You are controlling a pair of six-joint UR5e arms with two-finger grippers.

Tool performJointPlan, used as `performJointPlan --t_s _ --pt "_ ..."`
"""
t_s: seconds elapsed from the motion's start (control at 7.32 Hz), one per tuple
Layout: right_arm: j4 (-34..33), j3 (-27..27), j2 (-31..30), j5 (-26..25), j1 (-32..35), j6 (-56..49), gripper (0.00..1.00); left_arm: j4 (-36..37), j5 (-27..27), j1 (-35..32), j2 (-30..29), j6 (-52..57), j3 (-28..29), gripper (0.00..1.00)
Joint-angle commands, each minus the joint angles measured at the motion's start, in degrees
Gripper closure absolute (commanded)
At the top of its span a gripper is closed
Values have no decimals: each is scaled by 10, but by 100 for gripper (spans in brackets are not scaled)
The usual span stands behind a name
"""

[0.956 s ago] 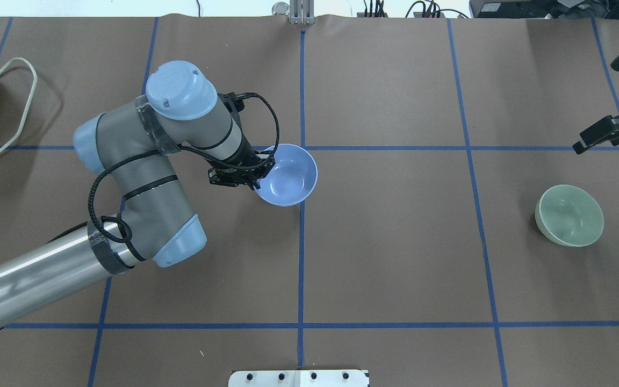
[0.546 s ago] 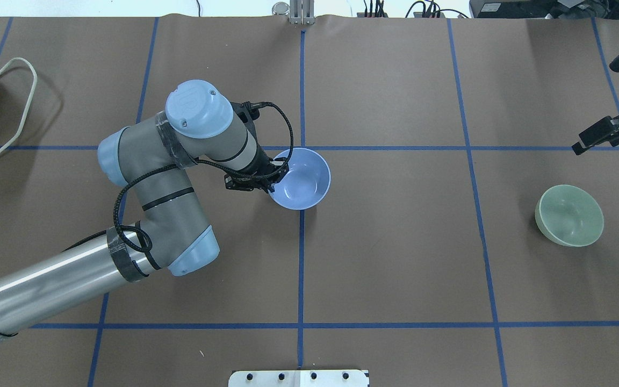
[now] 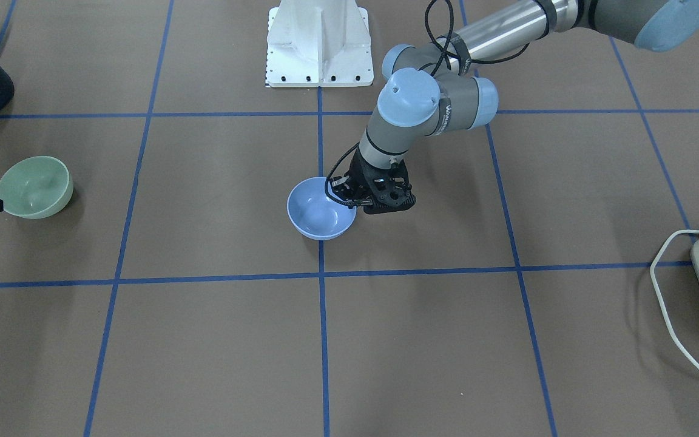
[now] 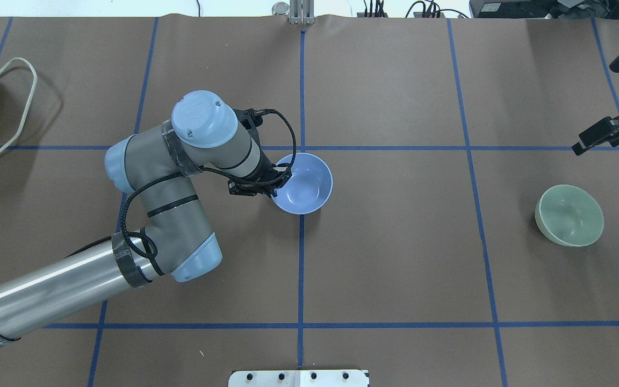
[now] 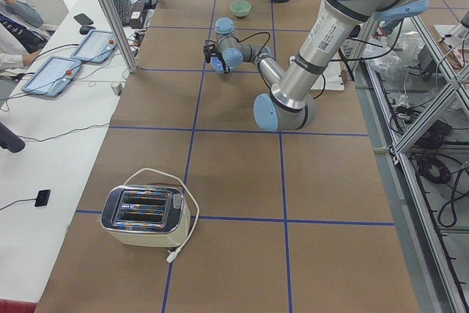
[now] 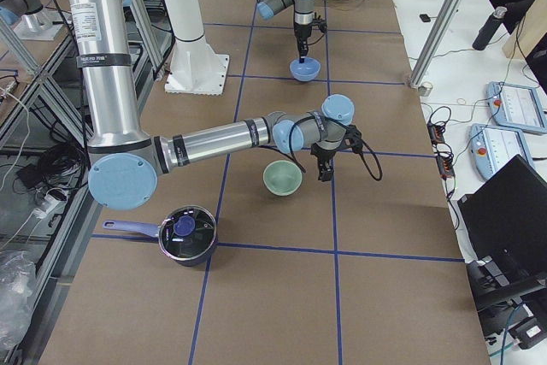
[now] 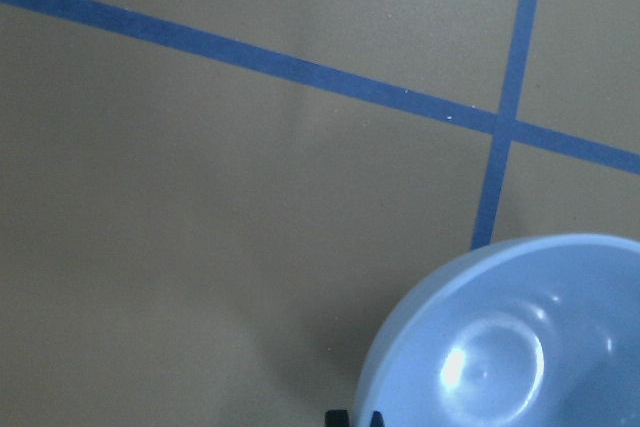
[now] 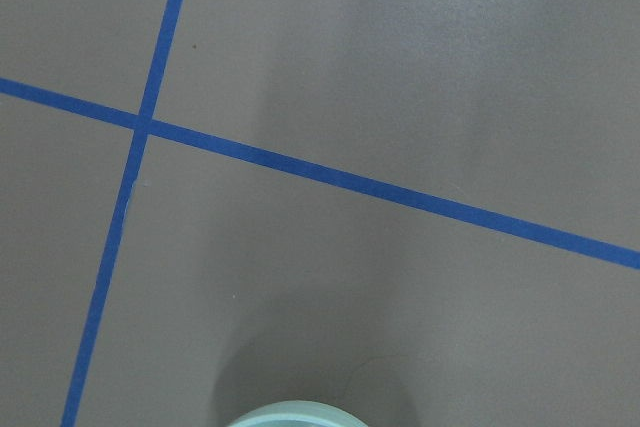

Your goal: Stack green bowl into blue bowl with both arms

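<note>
The blue bowl (image 4: 307, 185) is upright near the table's middle, on the centre tape line; it also shows in the front view (image 3: 316, 215). My left gripper (image 4: 277, 183) is shut on its left rim, one finger inside and one outside. I cannot tell whether the bowl touches the table. The green bowl (image 4: 570, 215) stands alone at the far right, also seen in the front view (image 3: 34, 187). My right gripper (image 6: 325, 170) hovers just beyond it, apart from it, and looks open and empty. One of its fingers (image 4: 605, 131) shows at the overhead view's right edge.
A toaster (image 5: 143, 215) with a white cord sits at the table's left end. A black pot (image 6: 186, 235) with a blue-knobbed lid stands at the right end, past the green bowl. The white pedestal (image 3: 319, 42) stands at the robot's side.
My left arm has moved the blue bowl to the right and a little toward the robot, still gripped at its rim. The right arm and the green bowl have not moved.
</note>
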Motion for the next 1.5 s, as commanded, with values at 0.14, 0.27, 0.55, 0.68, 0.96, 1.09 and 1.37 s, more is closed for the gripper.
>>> performJointPlan --t_s 0.14,0.27,0.55,0.68,0.96,1.09,1.37 --pt "0 0 0 0 0 0 0 0 0 2 0 1 2 100" --pt "0 0 0 0 0 0 0 -1 0 2 0 2 2 100" --pt "0 0 -1 0 0 0 0 -2 0 2 0 5 2 86" --pt "0 0 0 0 0 -1 0 -3 0 2 0 5 1 65" --pt "0 0 2 1 0 0 0 -21 1 2 6 5 2 39" --pt "0 -1 2 1 0 0 0 -21 1 2 6 5 2 32" --pt "-1 -1 6 4 -2 4 0 -21 1 2 6 6 2 31"
